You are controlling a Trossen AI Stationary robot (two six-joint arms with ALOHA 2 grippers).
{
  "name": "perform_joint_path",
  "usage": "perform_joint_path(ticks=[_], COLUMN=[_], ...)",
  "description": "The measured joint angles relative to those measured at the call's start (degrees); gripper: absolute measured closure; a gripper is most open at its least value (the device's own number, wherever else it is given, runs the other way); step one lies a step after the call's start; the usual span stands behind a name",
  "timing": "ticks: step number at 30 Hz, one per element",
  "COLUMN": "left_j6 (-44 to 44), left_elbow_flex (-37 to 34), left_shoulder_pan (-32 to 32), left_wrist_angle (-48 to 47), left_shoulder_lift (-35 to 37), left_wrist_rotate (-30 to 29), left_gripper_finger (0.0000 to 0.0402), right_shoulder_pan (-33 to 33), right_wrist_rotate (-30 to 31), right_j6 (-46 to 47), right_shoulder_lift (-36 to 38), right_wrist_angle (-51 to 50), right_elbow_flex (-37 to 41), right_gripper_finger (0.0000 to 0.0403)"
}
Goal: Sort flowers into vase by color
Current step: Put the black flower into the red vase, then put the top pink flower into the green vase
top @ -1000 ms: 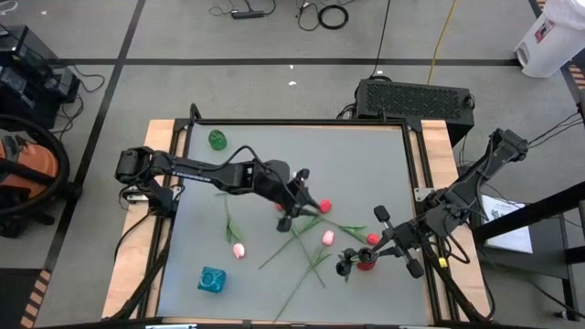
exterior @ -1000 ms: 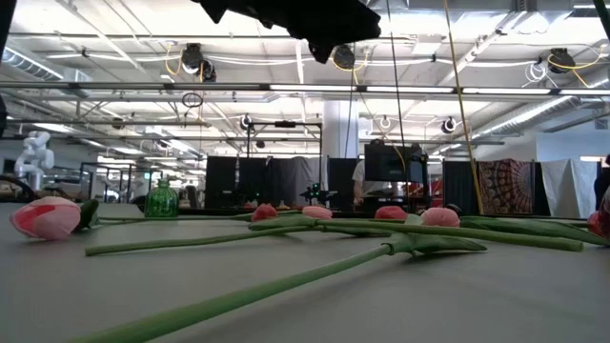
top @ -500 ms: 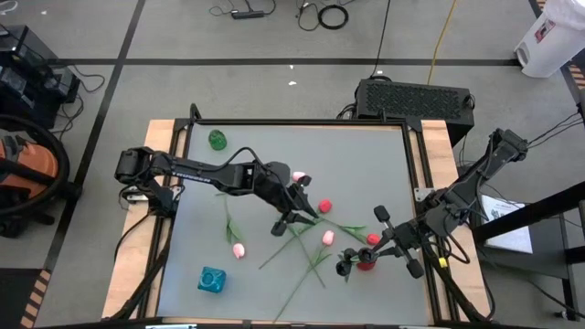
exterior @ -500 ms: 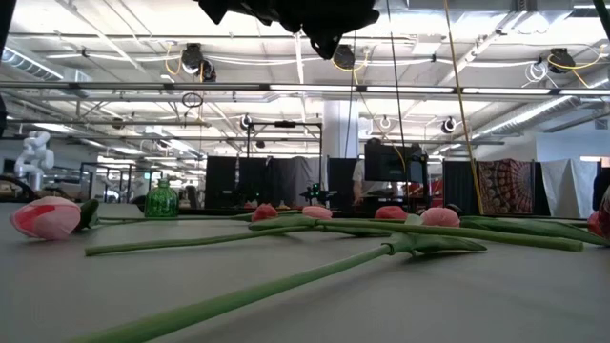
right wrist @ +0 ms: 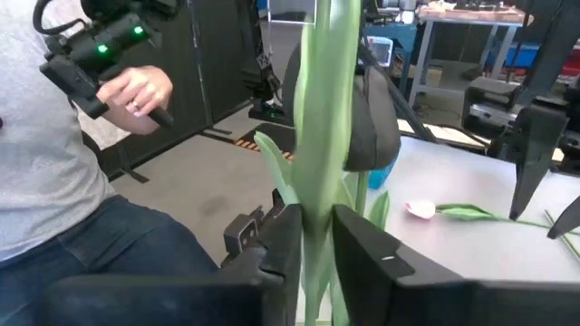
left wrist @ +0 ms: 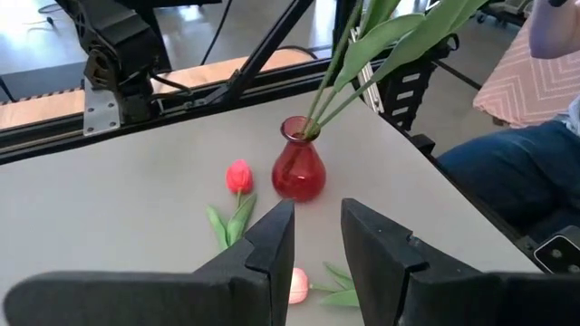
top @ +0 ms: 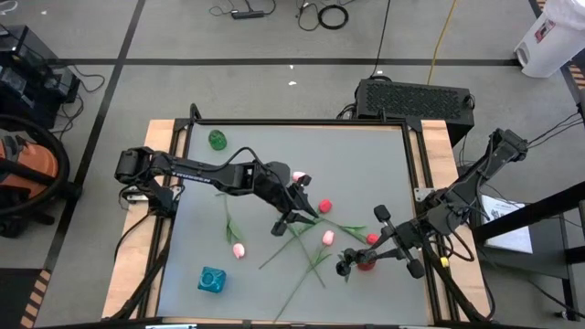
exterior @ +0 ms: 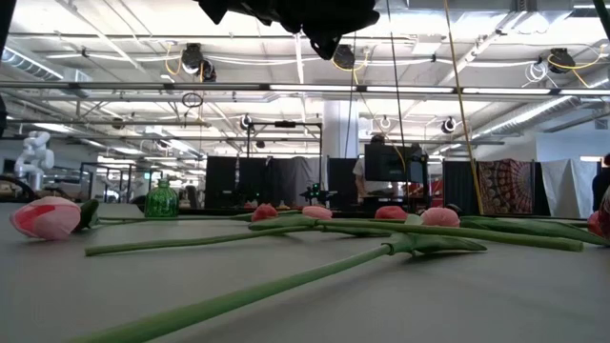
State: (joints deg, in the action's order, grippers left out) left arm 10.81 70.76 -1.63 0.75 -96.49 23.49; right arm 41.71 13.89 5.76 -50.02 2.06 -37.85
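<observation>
**tulip_noob:** how are these flowers going to handle? Most are lying loose mid-table; a pink tulip is lying off toward the left arm's side, a red tulip is lying just beside the red vase; some stems are already standing in that vase.

**gripgeek:** I'm guessing feather-light and floppy; the stems are looking thin and bendy, the heads soft, so nothing is going to break, but a long stem is probably going to droop and swing once it's lifted; I'd be taking hold on the stem, below the head and clear of the leaf, where it's lying alone; several stems are crossing each other, so grabbing at a crossing is risking two at once.

**tulip_noob:** and the grippers?

**gripgeek:** the left gripper is hanging over the middle pile, jaws partly apart and holding nothing; the right gripper is sitting at the red vase near its own table edge, with a green stem running up right through it; I can't tell whether it's clamping or letting go.

**tulip_noob:** other vases?

**gripgeek:** a green vase is standing at the far corner on the left arm's side, a blue vase at the near one; both are looking well apart from the pile.
</observation>
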Motion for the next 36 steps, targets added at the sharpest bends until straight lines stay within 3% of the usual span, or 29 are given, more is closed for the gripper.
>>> perform_joint_path(ticks=[11,22,28,36], left_j6=[-0.2,-0.1,0.0,-1.5], left_elbow_flex=[0.0,0.0,0.0,0.0], left_shoulder_pan=[0.0,0.0,0.0,0.1], left_wrist_angle=[0.0,0.0,-2.3,-11.5], left_shoulder_lift=[0.0,0.0,0.0,0.0], left_wrist_rotate=[0.0,-0.8,-10.1,-23.8], left_gripper_finger=[0.0301,0.0301,0.0301,0.0301], right_shoulder_pan=[0.0,0.0,0.0,-0.1], right_wrist_rotate=[0.0,0.0,1.2,15.7], right_j6=[-0.4,-2.9,-6.4,-10.5], right_shoulder_lift=[1.5,5.0,5.8,5.8], right_wrist_angle=[0.3,0.3,1.7,3.7], right_elbow_flex=[0.0,0.0,0.0,0.0], right_gripper_finger=[0.0308,0.0305,0.0305,0.0305])
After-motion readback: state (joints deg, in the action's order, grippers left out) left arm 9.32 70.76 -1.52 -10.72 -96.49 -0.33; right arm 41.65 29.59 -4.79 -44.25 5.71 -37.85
